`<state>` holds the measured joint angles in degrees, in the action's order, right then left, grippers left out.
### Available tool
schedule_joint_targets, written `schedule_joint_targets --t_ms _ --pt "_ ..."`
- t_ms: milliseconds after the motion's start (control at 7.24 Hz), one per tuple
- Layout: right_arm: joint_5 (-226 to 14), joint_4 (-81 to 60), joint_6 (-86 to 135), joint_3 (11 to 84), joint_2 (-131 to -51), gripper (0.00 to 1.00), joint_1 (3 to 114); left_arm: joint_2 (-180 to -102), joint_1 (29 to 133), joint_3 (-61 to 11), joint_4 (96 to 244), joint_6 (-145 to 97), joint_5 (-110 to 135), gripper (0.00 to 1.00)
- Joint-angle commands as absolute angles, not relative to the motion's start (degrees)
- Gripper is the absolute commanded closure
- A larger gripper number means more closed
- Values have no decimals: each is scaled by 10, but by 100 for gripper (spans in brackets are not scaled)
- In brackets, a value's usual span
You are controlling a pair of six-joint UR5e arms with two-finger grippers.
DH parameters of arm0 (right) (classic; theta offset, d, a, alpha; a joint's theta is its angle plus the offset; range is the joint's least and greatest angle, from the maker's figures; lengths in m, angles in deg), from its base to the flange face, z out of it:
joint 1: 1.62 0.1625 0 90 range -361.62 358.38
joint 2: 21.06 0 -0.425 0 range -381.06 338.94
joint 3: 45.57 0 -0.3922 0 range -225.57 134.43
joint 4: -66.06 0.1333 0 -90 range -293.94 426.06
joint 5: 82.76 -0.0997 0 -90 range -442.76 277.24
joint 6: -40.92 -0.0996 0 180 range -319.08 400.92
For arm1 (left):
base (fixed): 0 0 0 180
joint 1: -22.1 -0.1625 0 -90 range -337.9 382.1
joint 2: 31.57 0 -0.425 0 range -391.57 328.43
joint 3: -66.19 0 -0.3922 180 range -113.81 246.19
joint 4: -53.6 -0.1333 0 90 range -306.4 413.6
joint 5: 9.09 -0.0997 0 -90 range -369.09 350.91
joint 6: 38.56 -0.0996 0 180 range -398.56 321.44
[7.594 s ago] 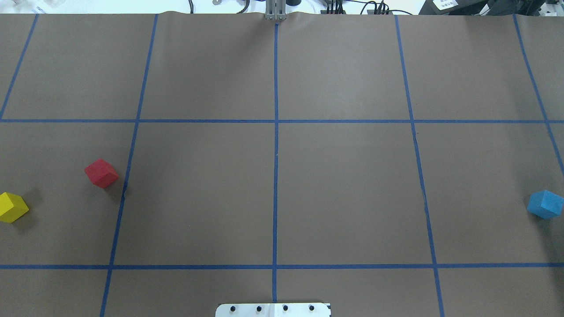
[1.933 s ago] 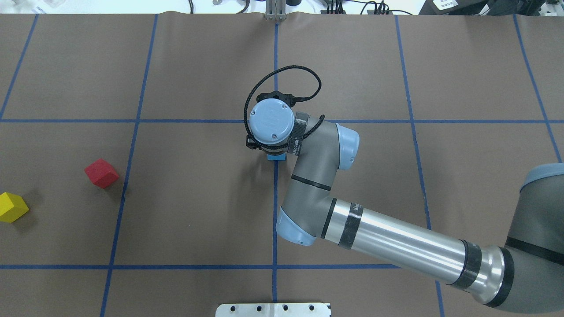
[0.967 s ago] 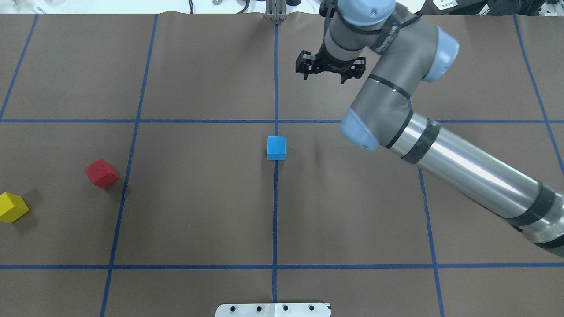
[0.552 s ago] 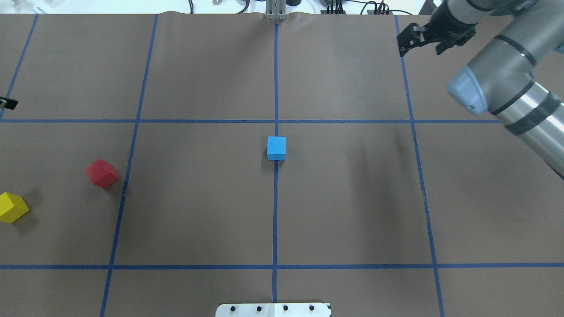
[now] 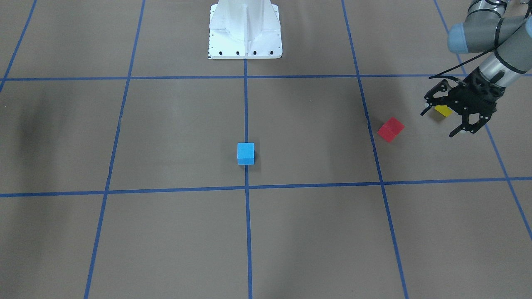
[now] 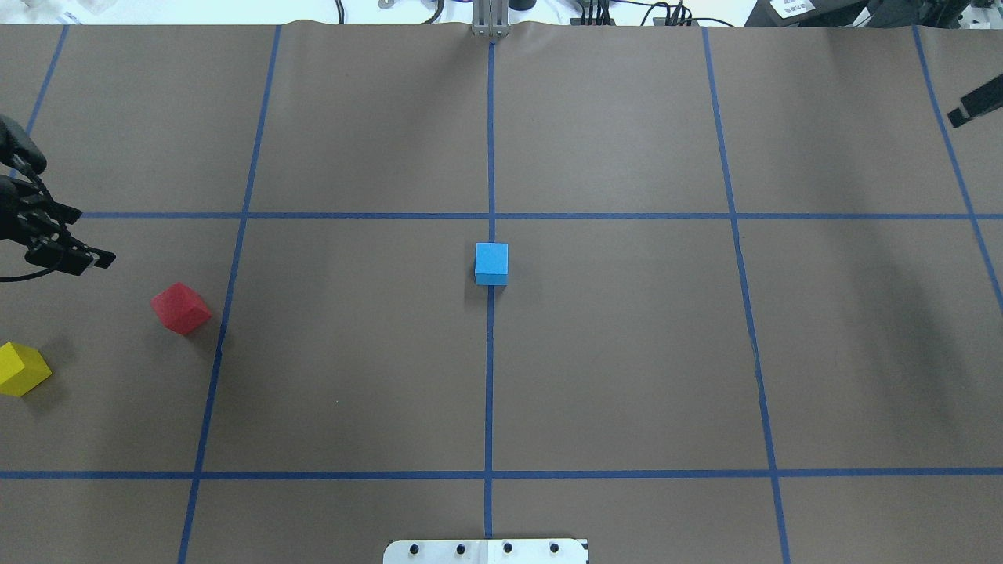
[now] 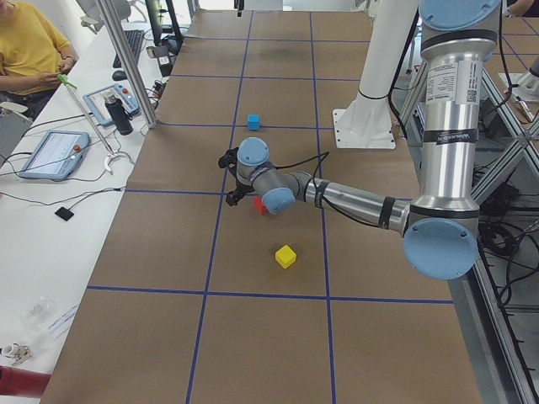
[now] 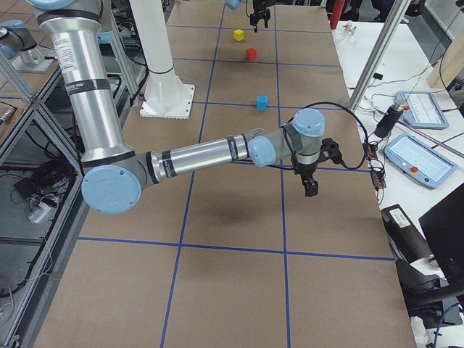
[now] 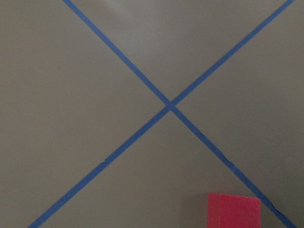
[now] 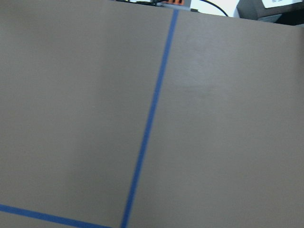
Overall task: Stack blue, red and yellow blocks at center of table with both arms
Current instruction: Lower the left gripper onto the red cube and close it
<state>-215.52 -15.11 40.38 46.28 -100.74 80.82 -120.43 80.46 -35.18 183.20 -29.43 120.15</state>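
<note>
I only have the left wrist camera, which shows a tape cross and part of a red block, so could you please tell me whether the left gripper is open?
Observer: Yes. In the front-facing view the left gripper hangs open and empty above the table.
Operator: Thank you. Is anything at the centre for the red block to go on?
Observer: The blue block sits alone on the centre tape line, with nothing on top of it.
</note>
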Motion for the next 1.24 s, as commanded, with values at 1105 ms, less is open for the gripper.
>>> schedule_joint_targets --t_ms 1105 --pt "-2163 -148 521 464 -1115 0 895 -1223 656 -301 1861 -212 1107 8"
